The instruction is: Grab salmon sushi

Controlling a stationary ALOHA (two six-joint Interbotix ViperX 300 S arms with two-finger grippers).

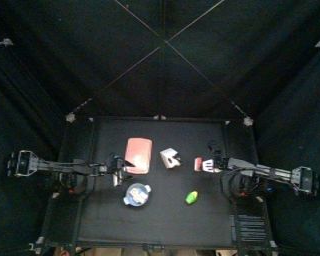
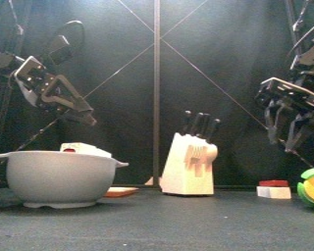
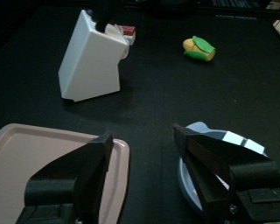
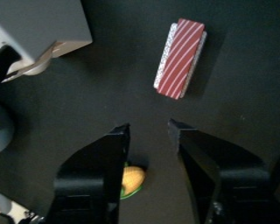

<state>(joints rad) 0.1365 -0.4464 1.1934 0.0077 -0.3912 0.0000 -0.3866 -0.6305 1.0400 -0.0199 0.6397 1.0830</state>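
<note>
Black-jawed right gripper (image 4: pixel 147 149): jaws apart with an empty gap, nothing held, pointing down at the table.

Salmon sushi (image 4: pixel 181 58): small oblong block, red-orange top with pale stripes, white side showing along one edge. Lies flat on the black table (image 4: pixel 241 105) just ahead of the right gripper's open jaws, clear of them and untouched. Seen from the front as a low red-and-white piece (image 2: pixel 274 188) below that gripper. Judged light, rigid toy plastic, smooth and likely a little slippery; not fragile. Best hold: across the two long sides at mid-length, jaws turned to lie square to the long axis, pads low so the block cannot tip or squirt out.

White knife block (image 4: pixel 38 31): off to one side of the sushi, well clear of the approach.

Green-and-yellow piece (image 4: pixel 132 180): between and behind the jaws, near their base.

Left gripper (image 3: pixel 149 166): jaws apart, empty, resting over the pink slab (image 3: pixel 25 153) and bowl (image 3: pixel 230 144).
</note>
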